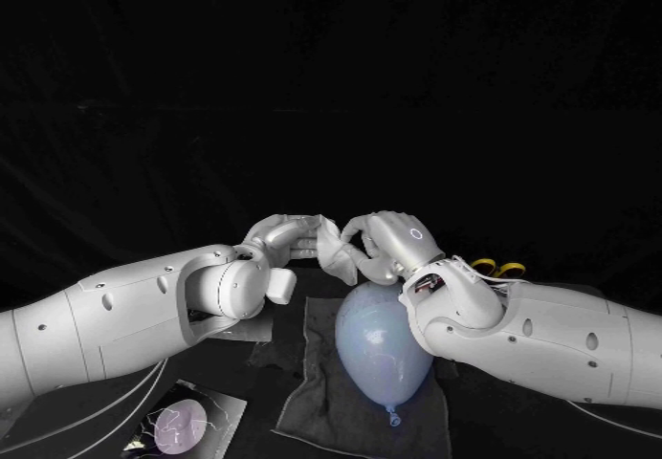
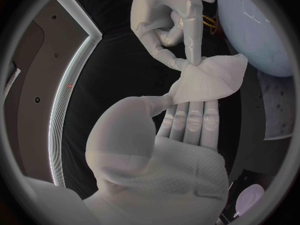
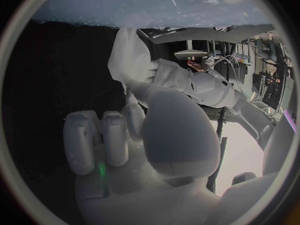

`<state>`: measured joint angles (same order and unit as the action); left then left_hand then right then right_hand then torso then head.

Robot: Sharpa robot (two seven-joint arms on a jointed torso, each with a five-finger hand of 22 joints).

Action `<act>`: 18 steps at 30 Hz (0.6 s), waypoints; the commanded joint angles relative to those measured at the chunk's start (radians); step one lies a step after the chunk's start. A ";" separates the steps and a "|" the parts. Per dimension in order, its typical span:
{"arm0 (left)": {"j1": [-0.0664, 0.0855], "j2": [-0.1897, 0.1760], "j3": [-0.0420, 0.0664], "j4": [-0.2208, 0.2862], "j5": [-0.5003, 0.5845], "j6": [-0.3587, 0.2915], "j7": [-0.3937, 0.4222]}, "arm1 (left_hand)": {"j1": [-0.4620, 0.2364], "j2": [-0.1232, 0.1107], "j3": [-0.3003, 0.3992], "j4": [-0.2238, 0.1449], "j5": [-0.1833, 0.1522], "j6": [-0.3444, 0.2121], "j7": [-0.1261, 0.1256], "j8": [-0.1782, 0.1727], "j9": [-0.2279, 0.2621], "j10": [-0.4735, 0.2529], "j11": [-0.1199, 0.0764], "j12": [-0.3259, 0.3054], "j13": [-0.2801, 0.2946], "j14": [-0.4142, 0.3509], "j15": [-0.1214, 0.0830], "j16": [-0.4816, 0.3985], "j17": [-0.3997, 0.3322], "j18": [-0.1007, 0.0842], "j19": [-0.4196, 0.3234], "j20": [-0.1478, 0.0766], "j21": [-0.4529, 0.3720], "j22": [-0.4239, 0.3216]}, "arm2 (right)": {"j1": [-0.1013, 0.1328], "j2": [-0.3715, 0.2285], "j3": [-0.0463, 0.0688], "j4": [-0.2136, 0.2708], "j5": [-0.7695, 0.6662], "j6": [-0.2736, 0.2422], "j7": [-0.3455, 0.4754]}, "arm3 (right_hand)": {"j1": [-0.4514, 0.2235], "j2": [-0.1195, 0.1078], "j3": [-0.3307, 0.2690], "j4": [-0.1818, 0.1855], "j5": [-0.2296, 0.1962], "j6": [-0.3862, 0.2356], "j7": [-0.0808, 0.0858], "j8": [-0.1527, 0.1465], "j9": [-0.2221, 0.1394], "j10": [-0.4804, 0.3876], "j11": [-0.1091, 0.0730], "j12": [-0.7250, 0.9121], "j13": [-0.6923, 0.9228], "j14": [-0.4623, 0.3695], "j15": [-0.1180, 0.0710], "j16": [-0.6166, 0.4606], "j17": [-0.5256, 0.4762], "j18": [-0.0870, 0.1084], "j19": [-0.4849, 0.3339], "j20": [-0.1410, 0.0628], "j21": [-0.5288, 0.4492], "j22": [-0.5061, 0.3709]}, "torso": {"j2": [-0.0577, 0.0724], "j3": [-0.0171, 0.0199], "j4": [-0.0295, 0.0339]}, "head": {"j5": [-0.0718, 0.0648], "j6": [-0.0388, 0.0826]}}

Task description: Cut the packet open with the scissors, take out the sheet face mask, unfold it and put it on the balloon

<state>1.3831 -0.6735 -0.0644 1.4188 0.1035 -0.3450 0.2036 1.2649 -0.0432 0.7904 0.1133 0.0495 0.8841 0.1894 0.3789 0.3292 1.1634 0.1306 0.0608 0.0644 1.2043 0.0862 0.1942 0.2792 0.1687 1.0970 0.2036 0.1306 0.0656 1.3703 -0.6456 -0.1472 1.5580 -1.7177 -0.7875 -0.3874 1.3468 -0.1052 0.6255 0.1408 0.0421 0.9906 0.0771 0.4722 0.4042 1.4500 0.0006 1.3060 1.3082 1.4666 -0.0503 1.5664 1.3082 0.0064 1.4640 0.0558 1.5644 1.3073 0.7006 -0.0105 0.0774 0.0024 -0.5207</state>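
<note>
You see the two hands close together just past the far end of the balloon (image 1: 384,349). The sheet mask (image 1: 336,251) hangs between them, white, crumpled and still partly folded. Your left hand (image 1: 283,234) pinches one end of the sheet mask between its thumb and its flat fingers (image 2: 187,117). Your right hand (image 1: 393,239) pinches the other end with its fingertips (image 2: 195,55) bent down onto it. So both hands are closed on the sheet mask, and it is up in the air, not on the balloon.

The balloon is pale blue. It lies in the middle of the table (image 1: 552,435) on a dark cloth (image 1: 311,406). Its round end points far and its little knot points near.

The scissors (image 1: 494,268) lie on the table to the right, just behind your right arm, and you can see their yellow handles. The packet (image 1: 180,421) lies flat at the near left, well apart from the balloon.
</note>
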 commanded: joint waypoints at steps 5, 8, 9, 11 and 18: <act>0.002 -0.002 0.001 -0.006 -0.103 0.025 0.026 | 0.010 -0.002 -0.009 0.004 0.002 0.010 -0.004 0.007 0.003 0.008 0.001 0.004 0.000 0.005 -0.006 -0.002 -0.002 0.015 -0.010 0.009 -0.013 -0.001 | 0.001 -0.014 0.005 0.011 0.097 -0.010 0.026 | -0.001 0.014 0.008 0.000 0.007 -0.003 0.002 0.006 0.001 0.004 0.001 -0.004 0.105 0.104 -0.009 0.004 0.263 -0.006 0.107 -0.006 0.006 0.264 | 0.000 -0.0001 0.0002 | 0.000 0.002; 0.002 -0.002 0.001 -0.008 -0.133 0.028 0.028 | 0.011 -0.003 -0.011 0.005 0.002 0.011 -0.005 0.008 0.003 0.009 0.000 0.005 0.000 0.005 -0.007 -0.002 -0.003 0.015 -0.013 0.010 -0.015 -0.001 | 0.002 -0.017 0.007 0.013 0.149 -0.003 0.041 | -0.002 0.014 0.008 0.000 0.007 -0.003 0.002 0.006 0.001 0.002 0.002 -0.008 0.103 0.104 -0.009 0.004 0.263 -0.006 0.107 -0.006 0.006 0.264 | -0.001 -0.0002 0.0003 | -0.001 0.002; 0.002 -0.002 0.001 -0.009 -0.144 0.030 0.028 | 0.011 -0.004 -0.012 0.005 0.002 0.012 -0.006 0.008 0.003 0.010 0.000 0.005 0.000 0.005 -0.007 -0.003 -0.003 0.015 -0.014 0.011 -0.016 -0.001 | 0.003 -0.018 0.009 0.013 0.175 0.001 0.048 | -0.004 0.015 0.010 0.000 0.007 -0.005 0.003 0.006 0.001 -0.002 0.002 -0.017 0.098 0.104 -0.009 0.004 0.263 -0.006 0.107 -0.006 0.006 0.264 | 0.000 -0.0003 0.0002 | 0.000 0.002; 0.002 -0.002 0.001 -0.009 -0.161 0.033 0.028 | 0.012 -0.004 -0.013 0.005 0.002 0.012 -0.006 0.008 0.003 0.011 -0.001 0.005 0.000 0.005 -0.007 -0.004 -0.003 0.014 -0.017 0.012 -0.018 -0.001 | 0.005 -0.019 0.010 0.013 0.216 0.007 0.058 | -0.006 0.015 0.012 0.000 0.007 -0.007 0.003 0.006 0.001 -0.003 0.003 -0.020 0.097 0.104 -0.009 0.004 0.263 -0.006 0.107 -0.006 0.006 0.264 | 0.000 -0.0005 0.0000 | 0.001 0.001; 0.002 0.002 0.001 -0.012 -0.225 0.038 0.031 | 0.013 -0.005 -0.015 0.005 0.002 0.014 -0.007 0.009 0.004 0.012 -0.001 0.005 0.000 0.005 -0.007 -0.005 -0.004 0.014 -0.022 0.015 -0.021 -0.001 | 0.021 -0.018 0.014 0.003 0.388 0.055 0.110 | -0.033 0.024 0.023 0.012 0.007 -0.023 0.010 0.003 0.001 -0.024 0.008 -0.062 0.074 0.104 -0.004 0.004 0.263 -0.006 0.107 -0.004 0.006 0.264 | 0.000 -0.0006 0.0002 | 0.001 0.002</act>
<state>1.3835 -0.6745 -0.0644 1.4060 -0.0593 -0.3283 0.2147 1.2688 -0.0473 0.7807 0.1172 0.0495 0.8911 0.1821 0.3831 0.3319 1.1708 0.1305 0.0608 0.0644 1.2082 0.0825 0.1942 0.2766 0.1686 1.0809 0.2196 0.1136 0.0656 1.3890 -0.6644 -0.1342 1.5632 -1.4520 -0.7746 -0.3302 1.3259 -0.0859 0.6461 0.1504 0.0462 0.9710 0.0858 0.4705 0.4052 1.4291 0.0092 1.2479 1.3092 1.4664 -0.0500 1.5673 1.3072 0.0064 1.4637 0.0558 1.5642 1.3081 0.7004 -0.0110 0.0774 0.0028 -0.5189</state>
